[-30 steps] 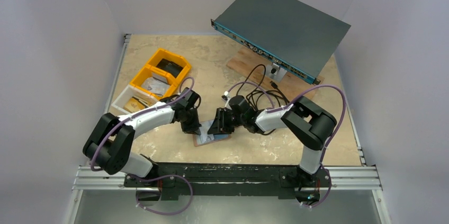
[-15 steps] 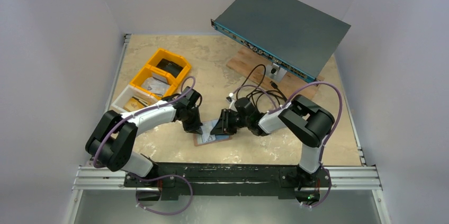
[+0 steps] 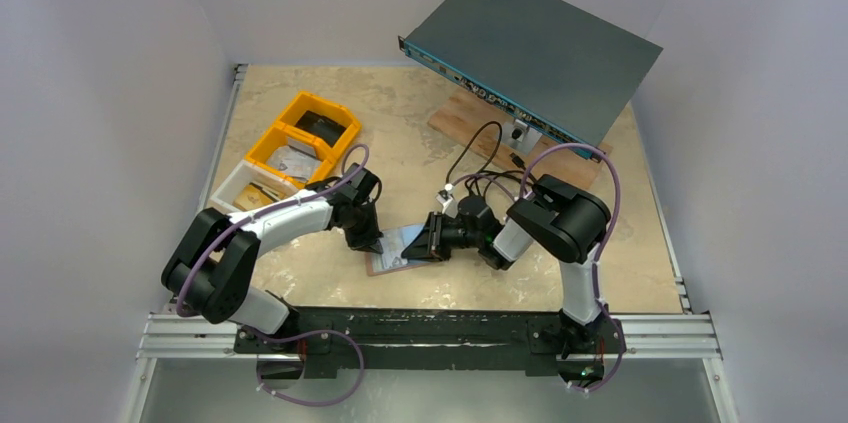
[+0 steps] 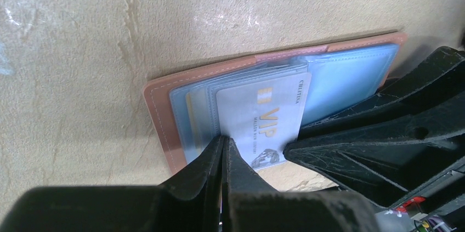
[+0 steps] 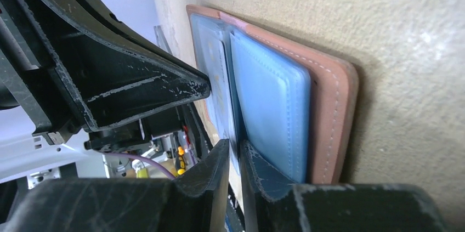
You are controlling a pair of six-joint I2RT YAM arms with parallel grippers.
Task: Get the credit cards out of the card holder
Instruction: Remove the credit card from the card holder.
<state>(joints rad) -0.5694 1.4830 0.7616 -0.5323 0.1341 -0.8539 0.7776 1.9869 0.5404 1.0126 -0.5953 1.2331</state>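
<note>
Looking down at the card holder lying opened flat on the beige surface, just ahead of the two arm bases and between the two grippers, tan leather border showing all round and pale blue-grey sleeves facing up. Pressing the left gripper, jaws fully together with no gap, against one long edge of the holder, tips touching the clear sleeves right beside a corner of the credit card. Noting that pale card, printed with gold "VIP" lettering, sticking partway out of its sleeve past the holder's edge, with a yellowish card edge tucked deeper in the sleeves beside it. Reaching in from the opposite side with the right gripper, jaws narrowed to a thin slit and closing around the protruding card's pale edge, the blue sleeve and the leather border lying just beside the outer finger. Holding both grippers low over the holder, tips near each other but apart. Leaving, well away on the far left of the surface, the yellow bins and a white bin holding small items too small to make out. Seeing, at the far right, a grey rack unit propped on a wooden board, black cables trailing from it toward the right arm.
</note>
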